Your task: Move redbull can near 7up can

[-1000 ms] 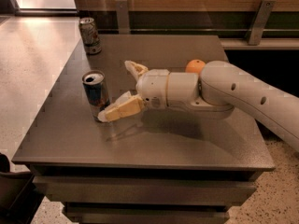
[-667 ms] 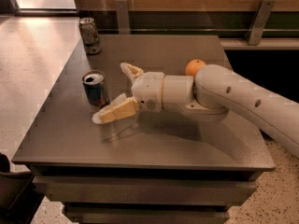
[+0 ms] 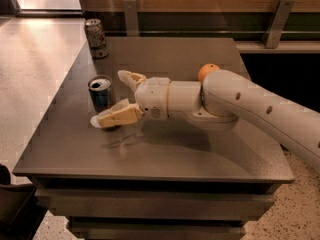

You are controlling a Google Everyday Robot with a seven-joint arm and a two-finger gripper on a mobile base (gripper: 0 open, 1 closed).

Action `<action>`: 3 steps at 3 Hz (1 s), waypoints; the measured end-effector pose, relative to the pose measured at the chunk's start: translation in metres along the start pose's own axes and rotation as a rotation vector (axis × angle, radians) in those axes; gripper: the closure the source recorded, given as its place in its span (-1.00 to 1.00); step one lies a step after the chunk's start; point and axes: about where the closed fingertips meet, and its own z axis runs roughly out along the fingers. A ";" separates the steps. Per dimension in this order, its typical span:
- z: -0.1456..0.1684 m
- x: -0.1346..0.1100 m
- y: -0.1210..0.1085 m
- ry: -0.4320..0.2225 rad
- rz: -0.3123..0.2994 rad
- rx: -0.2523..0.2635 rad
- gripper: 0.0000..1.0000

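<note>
The redbull can (image 3: 100, 93), slim and dark blue with a silver top, stands upright on the left part of the grey table (image 3: 150, 154). The 7up can (image 3: 95, 38), silvery-grey with dark and reddish markings, stands upright at the table's far left corner. My gripper (image 3: 110, 99) reaches in from the right, open. Its near finger (image 3: 116, 117) lies in front of the redbull can and its far finger (image 3: 129, 78) is behind and to the right, so the can sits at the mouth of the open fingers.
An orange ball (image 3: 208, 72) sits behind my arm (image 3: 250, 104) near the table's middle right. A wooden wall with metal brackets (image 3: 276, 15) runs along the back. The table's left edge drops to a pale floor (image 3: 30, 74).
My gripper has moved left toward the redbull can, so its open fingers now flank the can. Both cans stand where they were.
</note>
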 end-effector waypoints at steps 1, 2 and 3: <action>0.002 -0.001 0.002 0.000 -0.002 -0.004 -0.21; 0.003 -0.002 0.003 -0.001 -0.003 -0.008 0.23; 0.005 -0.003 0.004 -0.001 -0.005 -0.011 0.69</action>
